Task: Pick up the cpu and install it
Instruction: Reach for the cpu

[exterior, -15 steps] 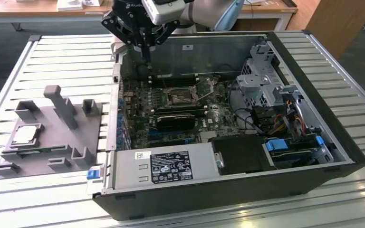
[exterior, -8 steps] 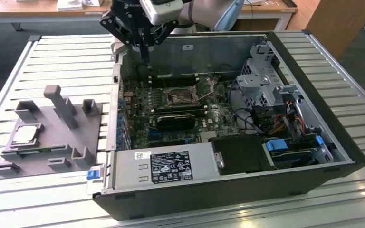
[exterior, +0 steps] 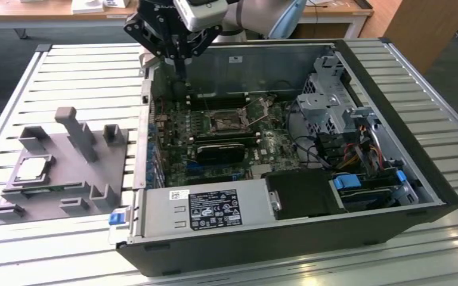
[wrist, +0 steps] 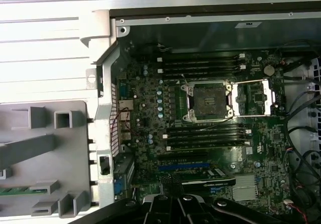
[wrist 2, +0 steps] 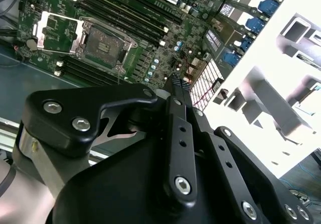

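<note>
Gripper (exterior: 182, 78) is hanging over the far corner of the open computer case (exterior: 293, 238), towards the exterior view's left, just inside the case wall. Its fingers are lying pressed together with nothing between them, as both wrist views are showing (wrist 2: 178, 81) (wrist: 172, 181).

Cpu (exterior: 33, 168) is sitting flat, metal plate up, in a recess of the grey fixture (exterior: 110, 173) on the slatted table (exterior: 78, 71), outside the case and well apart from the gripper.

Motherboard (exterior: 277, 140) is lying exposed inside the case. Its socket (exterior: 227, 121) is standing with the retaining frame swung open, and both wrist views are showing the bare contact area (wrist 2: 103, 43) (wrist: 208, 101).
</note>
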Controlling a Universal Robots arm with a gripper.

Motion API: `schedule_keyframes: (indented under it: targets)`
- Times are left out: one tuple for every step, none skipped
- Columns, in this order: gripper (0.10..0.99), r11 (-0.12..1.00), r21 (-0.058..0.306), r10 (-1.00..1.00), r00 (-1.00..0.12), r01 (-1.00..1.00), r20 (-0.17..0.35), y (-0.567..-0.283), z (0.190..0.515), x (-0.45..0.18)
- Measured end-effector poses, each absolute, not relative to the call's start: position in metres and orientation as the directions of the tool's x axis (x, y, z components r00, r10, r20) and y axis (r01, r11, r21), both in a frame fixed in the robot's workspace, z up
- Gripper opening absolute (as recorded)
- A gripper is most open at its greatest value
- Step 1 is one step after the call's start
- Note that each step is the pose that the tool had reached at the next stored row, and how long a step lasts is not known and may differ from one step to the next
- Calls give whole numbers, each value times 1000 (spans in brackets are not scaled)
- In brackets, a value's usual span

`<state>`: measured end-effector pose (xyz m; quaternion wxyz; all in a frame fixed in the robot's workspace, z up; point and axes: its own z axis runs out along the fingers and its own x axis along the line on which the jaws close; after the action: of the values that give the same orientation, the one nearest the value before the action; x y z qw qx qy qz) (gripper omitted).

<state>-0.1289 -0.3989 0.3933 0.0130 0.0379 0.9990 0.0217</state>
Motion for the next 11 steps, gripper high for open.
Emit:
schedule_keyframes:
  targets:
    - [106, 996, 44, 76, -997, 75, -24, -399, 393, -129]
    - [106, 996, 44, 76, -997, 75, -24, -399, 393, -129]
    - [106, 996, 44, 76, -997, 75, -24, -399, 393, -130]
    - [106, 996, 44, 76, -997, 75, -24, -399, 393, -130]
    - [106, 996, 44, 76, -997, 75, -24, -399, 393, -130]
    - [106, 996, 44, 76, -997, 75, -24, -399, 393, -130]
    - [106, 996, 44, 76, -997, 75, -24, -399, 393, -131]
    - [106, 996, 44, 76, -997, 75, -24, -399, 393, -131]
    - [106, 996, 44, 76, -997, 75, -24, -399, 393, -131]
    - [106, 996, 44, 76, -997, 75, -24, -399, 393, -131]
    - [106, 996, 44, 76, -997, 75, -24, -399, 393, -132]
